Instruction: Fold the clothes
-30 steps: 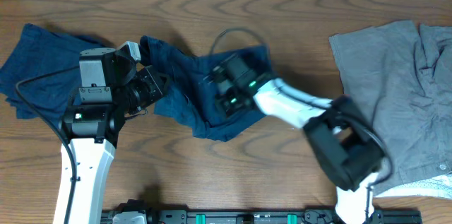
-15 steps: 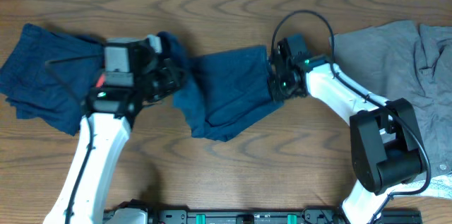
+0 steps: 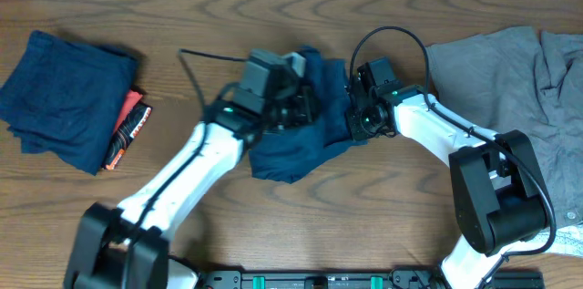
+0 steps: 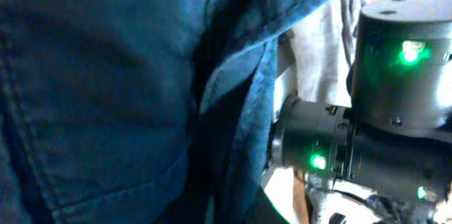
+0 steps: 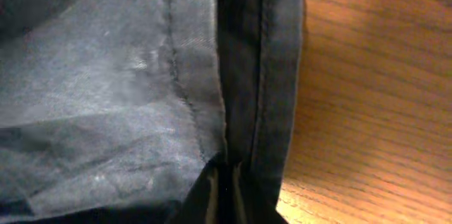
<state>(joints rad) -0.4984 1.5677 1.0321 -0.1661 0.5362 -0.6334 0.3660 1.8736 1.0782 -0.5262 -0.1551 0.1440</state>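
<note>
**Table inventory, seen from the near side**

1. Table (image 3: 228,6): wood grain, dark brown. Bare strip along the far edge and most of the near edge.
2. Shorts (image 3: 290,148): navy, soft, mid-table. Upper part is bunched up btwn the two grippers. Lower part lies flat and sags toward the near edge. Wrist views: seamed panel and a loose folded hem fill much of the left one (image 4: 92,90). The right one (image 5: 141,75) shows a stitched double hem running up the frame, w. bare table (image 5: 360,104) to its right.
3. Left gripper (image 3: 306,107): arm reaches diag. from the near-left corner and ends on top of the shorts' upper left part. Fingers are pressed together on the cloth.
4. Right gripper (image 3: 357,114): at the shorts' right edge, arm bent back toward the near-right corner. Fingers (image 5: 212,194) are pressed together, pinching the hem.
5. Right arm housing (image 4: 395,75): black, green LEDs lit, just beside the shorts in the left wrist view.
6. Navy stack (image 3: 59,98): folded, flat, near the far-left corner, well apart from both grippers.
7. Red item (image 3: 127,127): thin, red w. black, prob. a packet. Touches the stack's right edge.
8. Grey clothes (image 3: 510,116): rumpled pile at the right edge, apart from the shorts.
9. Cable (image 3: 392,34): black loop above the right gripper.
</note>
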